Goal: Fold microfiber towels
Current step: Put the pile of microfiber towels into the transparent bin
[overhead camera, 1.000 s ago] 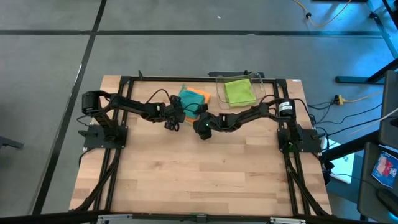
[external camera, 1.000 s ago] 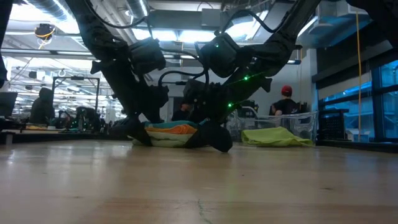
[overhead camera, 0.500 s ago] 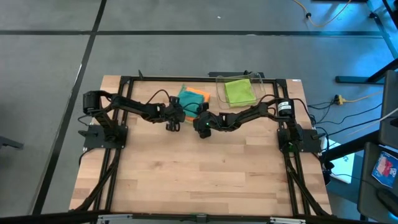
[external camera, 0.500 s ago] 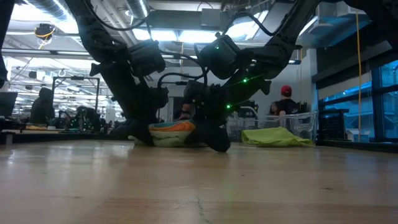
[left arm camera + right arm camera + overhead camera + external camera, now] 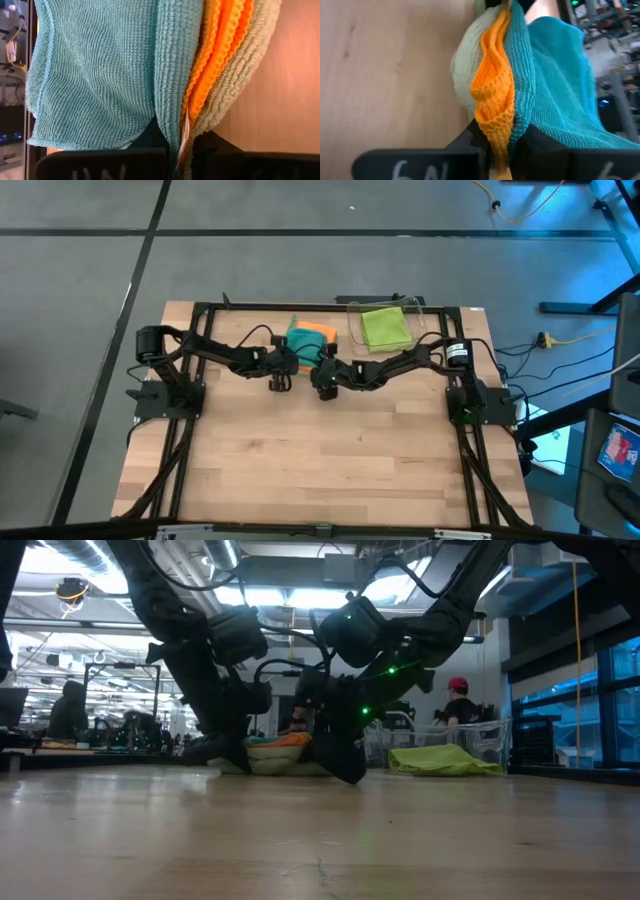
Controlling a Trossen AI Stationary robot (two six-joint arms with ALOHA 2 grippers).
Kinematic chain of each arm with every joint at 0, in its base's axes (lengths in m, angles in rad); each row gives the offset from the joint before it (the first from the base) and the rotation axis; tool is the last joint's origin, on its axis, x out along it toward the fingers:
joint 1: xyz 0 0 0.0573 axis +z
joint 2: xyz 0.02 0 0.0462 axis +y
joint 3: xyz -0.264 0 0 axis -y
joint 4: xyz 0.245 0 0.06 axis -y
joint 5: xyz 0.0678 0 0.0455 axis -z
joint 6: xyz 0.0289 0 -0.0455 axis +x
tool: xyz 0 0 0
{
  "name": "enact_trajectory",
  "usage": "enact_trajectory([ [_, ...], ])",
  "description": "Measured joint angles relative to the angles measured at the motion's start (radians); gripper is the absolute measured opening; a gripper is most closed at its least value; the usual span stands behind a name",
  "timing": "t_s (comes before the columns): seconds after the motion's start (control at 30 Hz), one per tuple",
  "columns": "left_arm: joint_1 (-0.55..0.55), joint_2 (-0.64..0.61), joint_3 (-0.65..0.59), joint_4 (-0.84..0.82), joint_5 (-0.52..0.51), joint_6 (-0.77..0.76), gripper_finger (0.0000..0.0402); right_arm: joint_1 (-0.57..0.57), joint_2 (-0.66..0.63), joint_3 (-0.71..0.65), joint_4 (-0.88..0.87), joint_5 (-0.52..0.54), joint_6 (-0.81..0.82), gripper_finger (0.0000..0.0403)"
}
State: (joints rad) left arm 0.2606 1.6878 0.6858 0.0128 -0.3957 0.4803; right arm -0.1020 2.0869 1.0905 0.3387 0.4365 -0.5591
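Left gripper, right gripper: both clamped on stacked towels' near edge; bare tabletop beside.

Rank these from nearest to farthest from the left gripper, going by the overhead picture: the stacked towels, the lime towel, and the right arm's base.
1. Stacked towels: pinched in the left gripper itself, table's far middle.
2. Lime towel: in the clear bin, far right.
3. Right arm's base: at the table's right edge.
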Motion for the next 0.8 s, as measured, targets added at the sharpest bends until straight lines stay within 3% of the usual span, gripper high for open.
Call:
enact_trajectory([
  [0.13, -0.018, -0.001, 0.017, -0.009, -0.05, -0.007, 0.001, 0.014, 0.0, 0.026, -0.035, 0.076, 0.001, 0.0036],
  [0.43, -0.077, -0.014, 0.095, -0.175, -0.151, -0.028, 0.0009, 0.052, -0.004, 0.107, -0.176, 0.078, 0.01, 0.0036],
  [0.8, -0.162, -0.171, 0.21, -0.391, -0.263, -0.06, 0.0008, 0.074, -0.137, 0.141, -0.331, 0.103, 0.061, 0.0036],
])
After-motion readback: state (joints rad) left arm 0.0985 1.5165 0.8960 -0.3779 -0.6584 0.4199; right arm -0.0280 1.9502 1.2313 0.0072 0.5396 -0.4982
